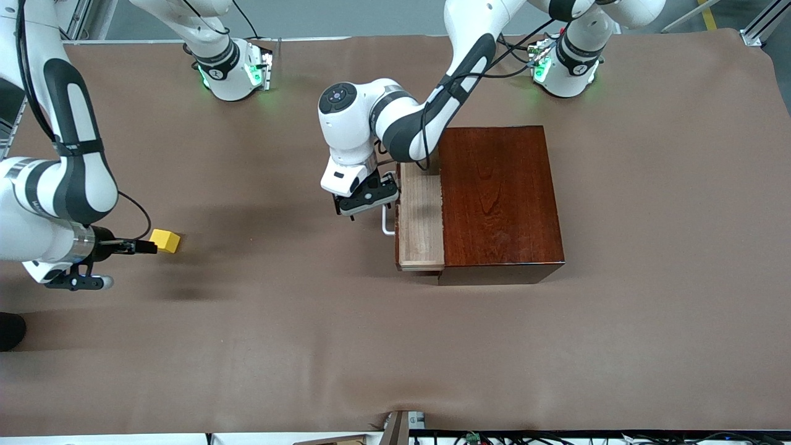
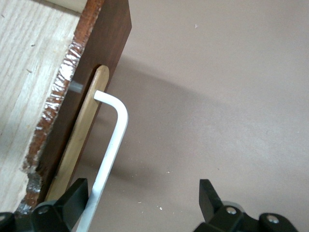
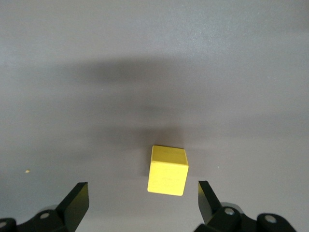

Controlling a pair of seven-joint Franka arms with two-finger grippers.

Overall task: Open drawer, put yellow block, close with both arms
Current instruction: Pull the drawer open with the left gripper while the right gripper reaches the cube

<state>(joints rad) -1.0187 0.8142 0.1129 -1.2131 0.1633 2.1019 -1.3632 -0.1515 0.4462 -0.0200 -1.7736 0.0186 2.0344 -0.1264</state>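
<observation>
1. The wooden box [image 1: 500,201] stood on the brown bench [image 1: 395,346], toward the left arm's end, dark reddish and glossy.
2. The drawer [image 1: 420,222] was partly pulled out of the box, its pale wood tray exposed and facing the right arm's end of the bench.
3. The white bar handle [image 2: 108,154] stood on the drawer's front; in the front view it showed just beside the left pincer.
4. The left pincer [image 1: 371,198] hung at the drawer's front. Its fingers [image 2: 72,198] were spread, one tip lying close against the handle, the other well clear over bare bench. Nothing was pinched.
5. The yellow block [image 1: 165,240] sat on the bench toward the right arm's end, well apart from the box and outside the drawer.
6. The right pincer [image 1: 145,246] was still well above the block, fingers spread wide. In the right wrist view the block [image 3: 167,170] lay between the two fingers [image 3: 75,200], apart from both.
</observation>
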